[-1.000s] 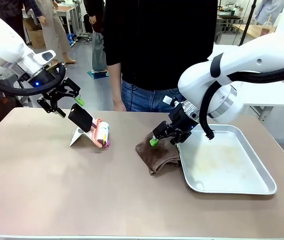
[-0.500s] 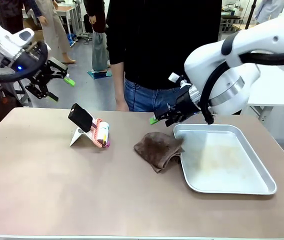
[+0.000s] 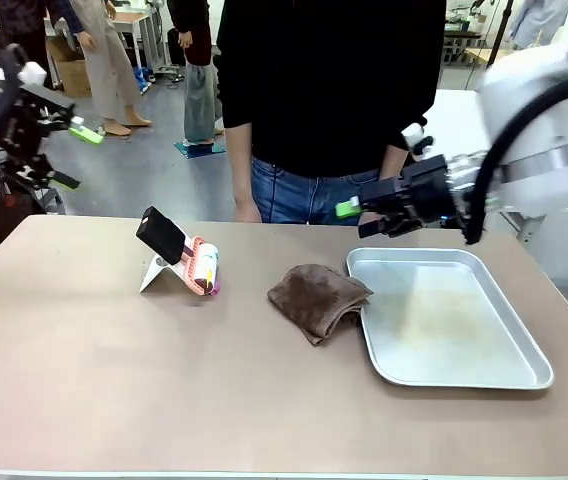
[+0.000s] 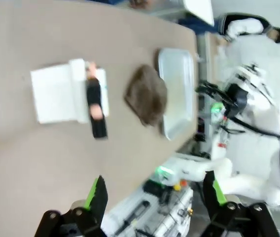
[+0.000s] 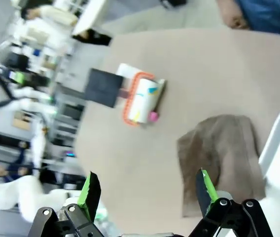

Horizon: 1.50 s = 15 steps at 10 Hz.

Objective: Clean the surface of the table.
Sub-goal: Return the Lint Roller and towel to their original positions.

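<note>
The taupe-brown table (image 3: 114, 380) spans the foreground, carrying a lint roller (image 3: 204, 268) on a white stand, a crumpled brown cloth (image 3: 316, 298) and a silver tray (image 3: 444, 322). Left gripper (image 3: 59, 155) and right gripper (image 3: 364, 215) hover above it, fingers apart, empty

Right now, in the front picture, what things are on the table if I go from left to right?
White stand with black phone → lint roller → brown cloth → silver tray, all on the table.
</note>
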Each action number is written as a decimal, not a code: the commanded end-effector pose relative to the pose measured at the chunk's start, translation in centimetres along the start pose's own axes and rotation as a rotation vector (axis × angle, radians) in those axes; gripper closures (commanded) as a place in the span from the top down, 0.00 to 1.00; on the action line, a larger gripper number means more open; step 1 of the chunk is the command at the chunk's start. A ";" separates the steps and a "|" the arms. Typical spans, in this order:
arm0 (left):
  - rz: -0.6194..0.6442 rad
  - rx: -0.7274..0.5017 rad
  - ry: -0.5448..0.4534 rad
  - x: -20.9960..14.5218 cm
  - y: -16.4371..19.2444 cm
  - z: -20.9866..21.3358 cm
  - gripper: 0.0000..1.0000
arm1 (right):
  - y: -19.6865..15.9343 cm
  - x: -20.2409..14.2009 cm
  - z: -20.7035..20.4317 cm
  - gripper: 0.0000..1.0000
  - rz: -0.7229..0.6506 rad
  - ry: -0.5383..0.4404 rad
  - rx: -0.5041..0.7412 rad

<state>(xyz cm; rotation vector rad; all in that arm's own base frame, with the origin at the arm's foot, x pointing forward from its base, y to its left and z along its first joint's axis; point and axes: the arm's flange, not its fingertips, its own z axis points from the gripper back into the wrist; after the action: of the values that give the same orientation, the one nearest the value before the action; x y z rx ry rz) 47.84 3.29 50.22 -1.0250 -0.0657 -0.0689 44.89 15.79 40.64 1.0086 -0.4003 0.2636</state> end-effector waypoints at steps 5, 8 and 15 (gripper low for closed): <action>0.109 -0.323 -0.077 -7.3 7.6 4.9 1.00 | -2.4 -6.0 11.5 1.00 -0.249 -0.170 0.376; 0.192 -0.420 -0.241 -9.6 12.2 7.8 1.00 | -2.8 -7.6 16.4 1.00 -0.294 -0.232 0.436; 0.234 -0.387 -0.264 -10.4 14.3 9.4 1.00 | -4.2 -6.8 17.3 1.00 -0.374 -0.130 0.564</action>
<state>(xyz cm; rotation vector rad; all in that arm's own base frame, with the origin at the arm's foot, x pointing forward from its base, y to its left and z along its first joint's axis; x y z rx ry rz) 38.75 18.90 41.90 -1.4043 -0.1785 0.2823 36.99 -1.42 42.08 1.6441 -0.2228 -0.0471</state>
